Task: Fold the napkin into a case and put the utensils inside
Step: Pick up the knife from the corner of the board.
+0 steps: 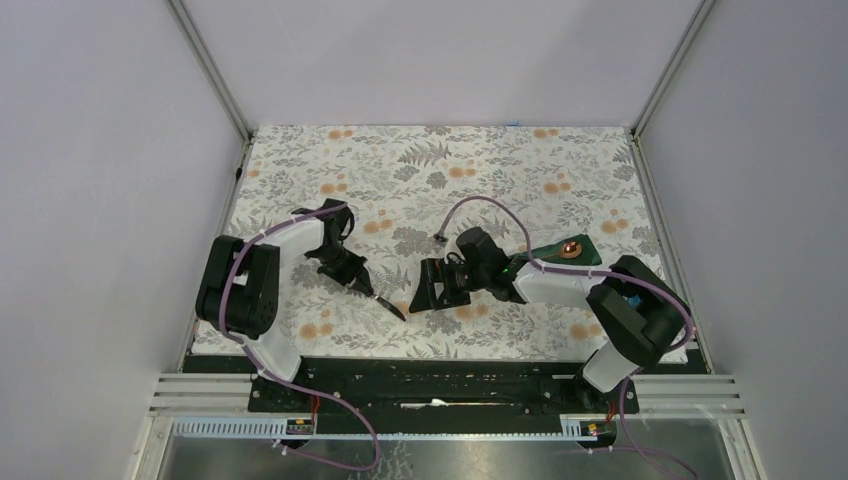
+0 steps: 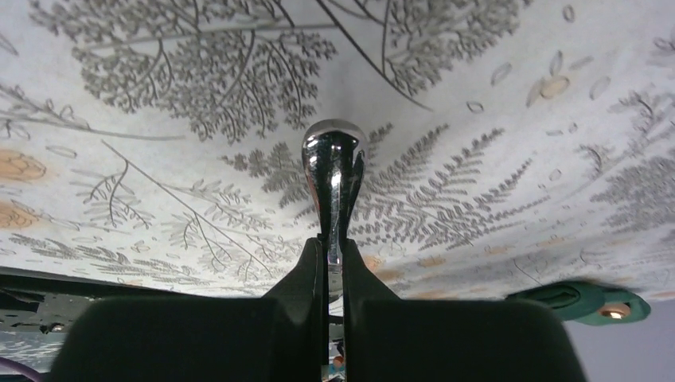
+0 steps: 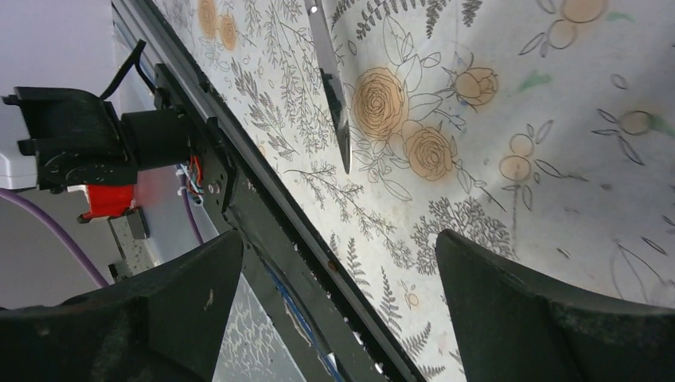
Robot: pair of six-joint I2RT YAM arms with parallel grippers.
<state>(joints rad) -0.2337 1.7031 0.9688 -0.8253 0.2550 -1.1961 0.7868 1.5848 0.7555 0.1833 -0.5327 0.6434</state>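
Left fingers (image 2: 298,286) pinched tight on knife (image 2: 333,171); right fingers (image 3: 549,310) spread wide, empty. Carry knife level to case (image 1: 590,254), slide it in beside spoon (image 1: 571,248).

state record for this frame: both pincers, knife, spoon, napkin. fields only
left pincer: shut on knife, blade pointing toward the right arm
right pincer: open, empty, beside the blade tip
napkin: folded narrow, on the right, partly under the right arm
spoon: copper bowl shows on the napkin; handle not visible
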